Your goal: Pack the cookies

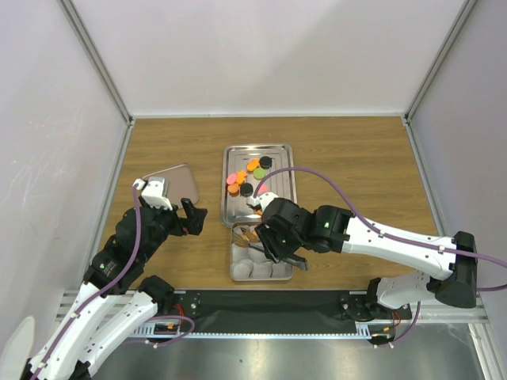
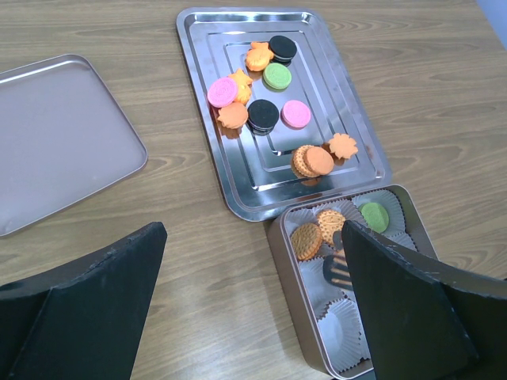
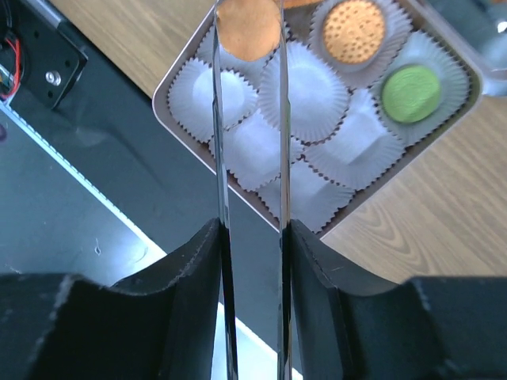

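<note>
Metal tongs lie between the 2 right fingers (image 3: 219, 142).

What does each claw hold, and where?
The right claw grips metal tongs by their arms; tips seem to pinch a tan cookie edgewise. The left claw: nothing.

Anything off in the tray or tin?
Nothing spilled. Two tan cookies lean on each other on the tray; empty cups in the tin overlap crookedly.
</note>
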